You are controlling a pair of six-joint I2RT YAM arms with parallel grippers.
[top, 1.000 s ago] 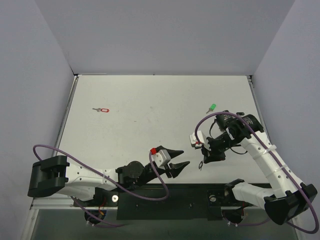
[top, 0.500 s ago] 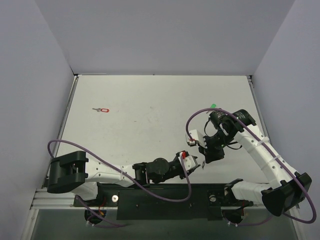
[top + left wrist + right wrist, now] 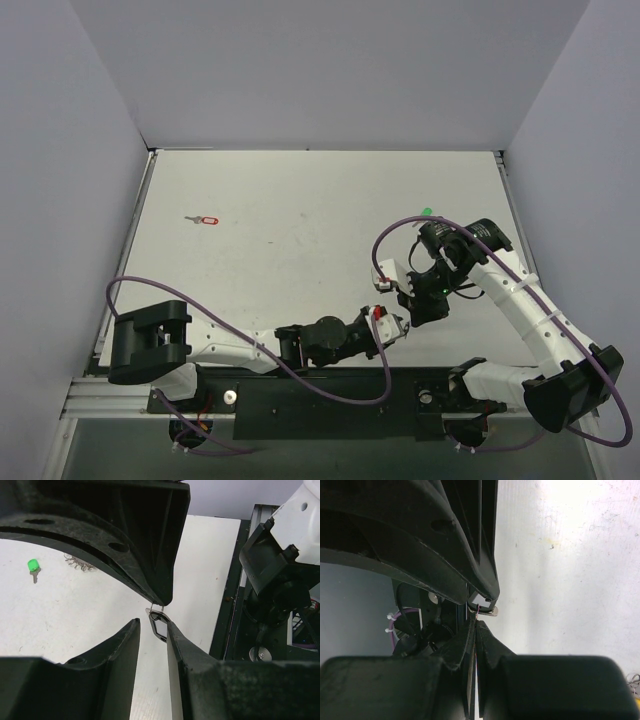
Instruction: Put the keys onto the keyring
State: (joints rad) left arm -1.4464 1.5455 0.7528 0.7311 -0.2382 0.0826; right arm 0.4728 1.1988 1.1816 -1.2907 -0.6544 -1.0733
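In the left wrist view a dark-headed key [image 3: 159,626] hangs on a small wire ring from the tip of my right gripper [image 3: 161,600], which is shut on that ring. My left gripper [image 3: 151,625] stands open around the key. The key's head rests against one of its fingers [image 3: 175,640], with a gap to the other. The right wrist view shows my right gripper [image 3: 476,617] pinched shut under the key head [image 3: 483,600]. In the top view both grippers meet near the front edge, left [image 3: 398,327] and right [image 3: 411,311]. The keyring [image 3: 80,563] lies beside a green-headed key [image 3: 33,566].
A red-headed key [image 3: 206,220] lies far off at the left of the table. The green-headed key [image 3: 427,211] peeks out behind the right arm's cable. The black base rail [image 3: 330,395] runs just below the grippers. The right arm's base [image 3: 280,580] stands close by.
My left arm has reached rightwards to the right gripper and its jaws have narrowed around the hanging key. The right gripper shifted slightly left early on, then stayed still and shut.
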